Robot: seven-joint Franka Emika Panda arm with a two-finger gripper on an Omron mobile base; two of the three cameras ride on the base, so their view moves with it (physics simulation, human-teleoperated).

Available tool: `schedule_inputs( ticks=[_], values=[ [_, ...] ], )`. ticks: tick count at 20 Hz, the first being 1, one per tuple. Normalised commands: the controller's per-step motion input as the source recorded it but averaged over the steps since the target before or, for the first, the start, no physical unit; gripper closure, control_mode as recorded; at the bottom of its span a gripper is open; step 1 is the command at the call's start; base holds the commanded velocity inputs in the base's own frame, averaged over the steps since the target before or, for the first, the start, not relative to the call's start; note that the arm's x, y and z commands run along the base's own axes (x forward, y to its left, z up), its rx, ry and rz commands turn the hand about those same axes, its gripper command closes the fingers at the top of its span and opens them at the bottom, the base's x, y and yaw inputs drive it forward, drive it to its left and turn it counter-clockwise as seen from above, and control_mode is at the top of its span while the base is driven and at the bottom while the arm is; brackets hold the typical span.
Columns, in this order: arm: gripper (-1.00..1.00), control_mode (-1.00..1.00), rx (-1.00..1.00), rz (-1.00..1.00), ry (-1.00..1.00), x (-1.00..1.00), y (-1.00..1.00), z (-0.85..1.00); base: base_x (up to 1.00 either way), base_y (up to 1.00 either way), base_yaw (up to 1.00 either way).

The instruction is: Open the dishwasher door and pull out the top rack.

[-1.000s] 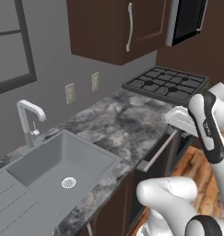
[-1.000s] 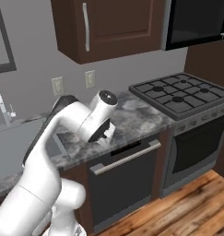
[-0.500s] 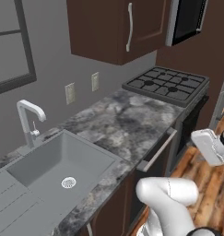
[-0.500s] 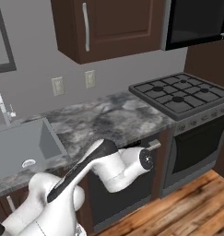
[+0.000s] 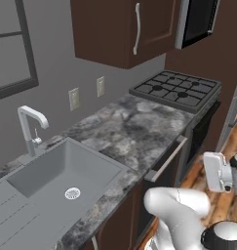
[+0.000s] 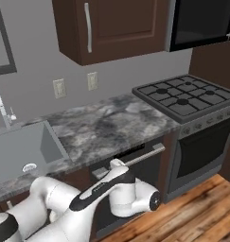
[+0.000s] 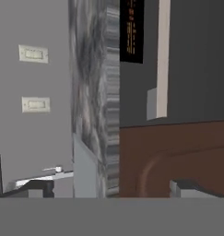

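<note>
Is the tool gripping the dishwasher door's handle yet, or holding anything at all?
Nothing is held. The tool is open, short of the bar handle on the dishwasher door.

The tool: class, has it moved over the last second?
Yes. In the left base view the tool has moved down and right, away from the counter, and is still well clear of the dishwasher door's handle.

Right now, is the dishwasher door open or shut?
Shut: the dishwasher door sits flush under the counter, its bar handle horizontal.
</note>
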Motion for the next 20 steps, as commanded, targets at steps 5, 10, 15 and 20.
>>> schedule_inputs(
  ticks=[5, 10, 15, 20],
  values=[
    [-1.00, -1.00, 0.19, 0.00, 0.00, 0.62, -0.05, -0.57, 0.00, 0.00, 0.00],
    [-1.00, -1.00, 0.07, 0.00, 0.00, 0.57, 0.11, -0.21, 0.00, 0.00, 0.00],
    [-1.00, -1.00, 0.03, 0.00, 0.00, 0.33, 0.02, -0.32, 0.00, 0.00, 0.00],
    [-1.00, -1.00, 0.00, 0.00, 0.00, 0.27, 0.00, -0.35, 0.00, 0.00, 0.00]
  ],
)
